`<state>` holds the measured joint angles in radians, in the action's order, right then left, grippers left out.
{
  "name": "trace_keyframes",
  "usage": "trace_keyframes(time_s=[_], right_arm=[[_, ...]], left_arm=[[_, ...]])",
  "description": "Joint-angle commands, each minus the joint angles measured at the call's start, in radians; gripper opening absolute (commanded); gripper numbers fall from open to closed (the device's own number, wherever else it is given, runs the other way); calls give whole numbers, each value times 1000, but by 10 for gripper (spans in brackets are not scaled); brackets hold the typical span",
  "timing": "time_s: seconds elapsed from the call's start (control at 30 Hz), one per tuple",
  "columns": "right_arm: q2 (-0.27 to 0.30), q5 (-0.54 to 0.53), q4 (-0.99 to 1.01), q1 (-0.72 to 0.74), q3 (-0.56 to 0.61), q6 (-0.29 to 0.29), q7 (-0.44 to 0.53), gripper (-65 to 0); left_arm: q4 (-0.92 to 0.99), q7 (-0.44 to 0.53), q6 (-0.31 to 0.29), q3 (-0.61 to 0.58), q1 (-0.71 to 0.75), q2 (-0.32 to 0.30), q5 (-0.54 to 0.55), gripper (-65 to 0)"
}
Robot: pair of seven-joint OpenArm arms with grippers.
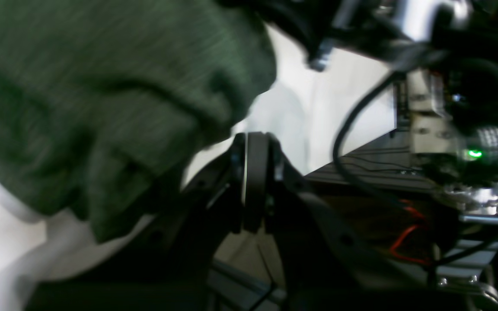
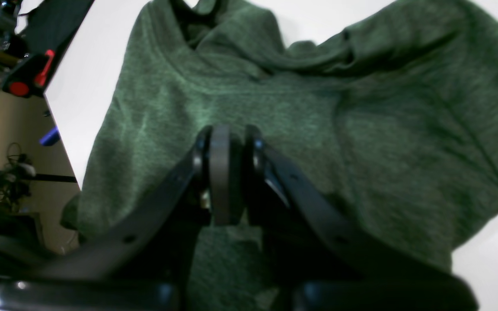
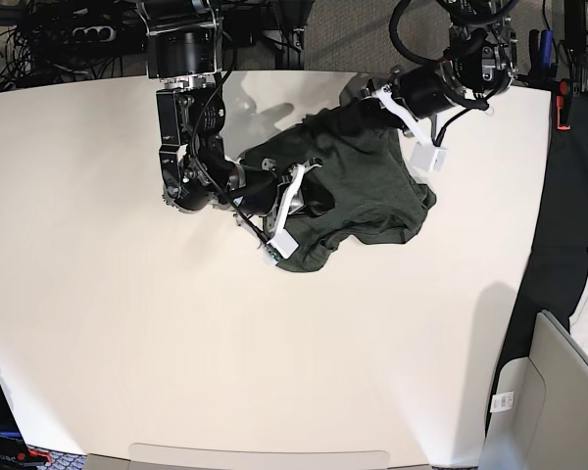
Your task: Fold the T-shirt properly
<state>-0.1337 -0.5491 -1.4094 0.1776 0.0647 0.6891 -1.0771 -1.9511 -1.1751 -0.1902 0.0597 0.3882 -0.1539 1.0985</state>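
- The T-shirt (image 3: 358, 201), a dark olive-green heathered knit, is hanging bunched and creased between the two grippers above the white bench (image 3: 127, 323), over the far half of the top and somewhat toward the right edge as the base view shows it; it is hanging well clear of the near edge.
- The right gripper (image 2: 227, 142), entering from the left in the base view, is well up off the bench at the near-left part of the garment. In the right wrist view its jaws are standing almost pressed together, with only a narrow slit between the pads, and green fabric is filling the whole field behind and beneath them. Whether cloth is being pinched in that slit cannot be told.
- The left gripper (image 1: 255, 142), entering from the far right corner in the base view, is sitting at the far edge of the garment, where the cloth is rising in a small peak toward it.
- In the blurred left wrist view the jaws of this pincer are lying pressed together. A thick fold of the shirt is hanging just beside them, up and to the left; whether any cloth is being held between the pads cannot be told.
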Motion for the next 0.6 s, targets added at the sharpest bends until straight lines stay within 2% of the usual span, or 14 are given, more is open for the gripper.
trace_keyframes(time_s=[0.0, 0.17, 0.23, 0.47, 0.57], right_arm=[[-7, -18, -17, 23, 2, 9, 22, -612], [1, -13, -15, 23, 2, 9, 22, -612], [3, 22, -15, 23, 2, 9, 22, -612], [3, 166, -15, 23, 2, 9, 22, -612], [3, 211, -15, 23, 2, 9, 22, -612]], left_arm=[[0, 2, 2, 2, -4, 0, 30, -643], [103, 2, 2, 2, -42, -6, 29, -643], [154, 2, 4, 9, -54, -16, 27, -643], [180, 13, 4, 13, -62, -148, 9, -643], [180, 14, 4, 15, -62, -181, -13, -643]])
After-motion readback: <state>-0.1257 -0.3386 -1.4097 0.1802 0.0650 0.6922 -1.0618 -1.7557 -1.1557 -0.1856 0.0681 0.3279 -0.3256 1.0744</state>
